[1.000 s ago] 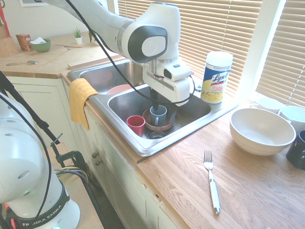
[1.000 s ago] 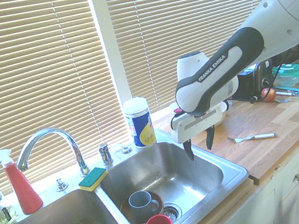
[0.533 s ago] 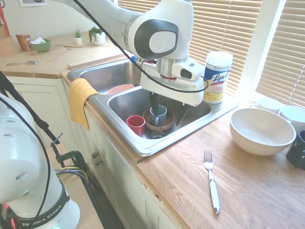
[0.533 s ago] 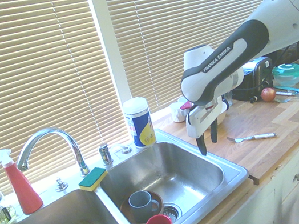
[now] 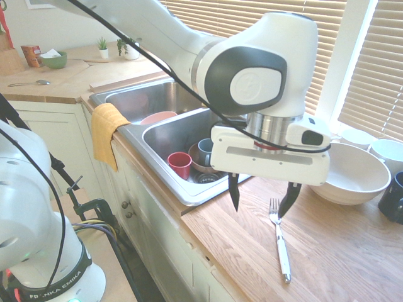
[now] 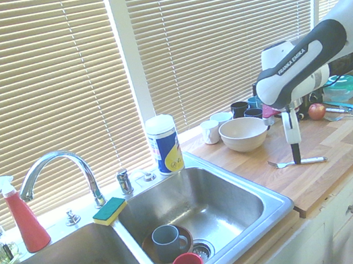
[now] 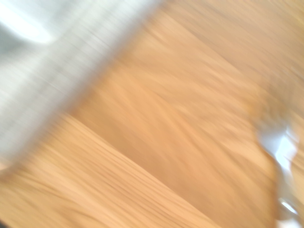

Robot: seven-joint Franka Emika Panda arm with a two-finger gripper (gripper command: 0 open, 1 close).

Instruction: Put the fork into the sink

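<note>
moved: I come from above the sink to the counter | claw wide open, empty | fork just below, handle pointing away from the sink

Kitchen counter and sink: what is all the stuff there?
Slim silver metal fork: one, pale handle, flat on wooden counter.
Stainless steel double-basin sink: one, silver, left of fork in second exterior view.
Mugs in sink: one grey, one red, by drain.
Big white bowl: one, on counter.
Wipes canister: one, white, behind sink.
Spray bottle: one, red.
Sponge: one, yellow-green, on rim.
End effector: one, open, above fork.
</note>
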